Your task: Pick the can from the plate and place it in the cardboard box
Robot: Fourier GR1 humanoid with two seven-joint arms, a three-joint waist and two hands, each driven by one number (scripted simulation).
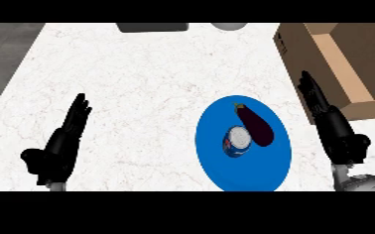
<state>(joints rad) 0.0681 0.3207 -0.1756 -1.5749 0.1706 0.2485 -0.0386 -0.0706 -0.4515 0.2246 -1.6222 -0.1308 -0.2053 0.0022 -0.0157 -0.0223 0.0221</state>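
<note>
Nothing done yet. Can [236, 142] on blue plate [242, 174], eggplant [254, 124] touching it at 1 o'clock. My right hand [333, 124] resting open at can's 3 o'clock, left hand [62, 141] resting open at 9. Grasp, lift and carry to cardboard box [326, 54] at 1 o'clock all remain.

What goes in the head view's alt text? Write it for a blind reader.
A can sits beside an eggplant on a blue plate on a white counter. An open cardboard box stands far right; the left hand and right hand rest open either side.
</note>
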